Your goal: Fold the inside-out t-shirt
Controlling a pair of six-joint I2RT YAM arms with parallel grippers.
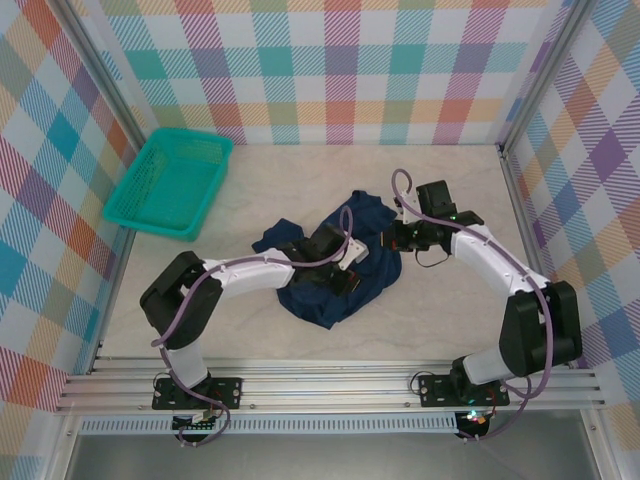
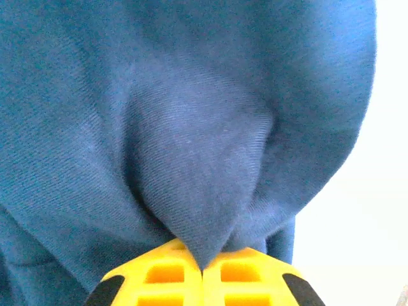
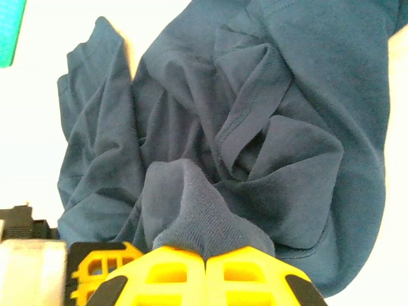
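Aluminium rails (image 1: 330, 385) along the near edge, both arm bases bolted on. Just beyond, on the pale table (image 1: 450, 180), a crumpled dark navy heap: the inside-out t-shirt (image 1: 318, 300), lying about midway across and midway between near and far.

Reaching into the heap from the left, the left gripper (image 1: 348, 272). Reaching in from the right and slightly farther back, the right gripper (image 1: 396, 240).

From the left wrist: yellow fingertips (image 2: 159, 275) pressed flush together, clenched on a peaked fold of the navy cloth, the fabric tented above the tips.

From the right wrist: yellow fingertips (image 3: 172, 274) likewise tight together, pinching a rounded ridge of the same cloth. Past that grip, loose rumpled folds, with one stitched hem curling through the middle of them.

Farther back and well to the left, apart from the garment, a teal mesh basket (image 1: 131, 172) close against the left wall.

Around the left, right and far sides, checked panels (image 1: 340, 70) in pastel colours.
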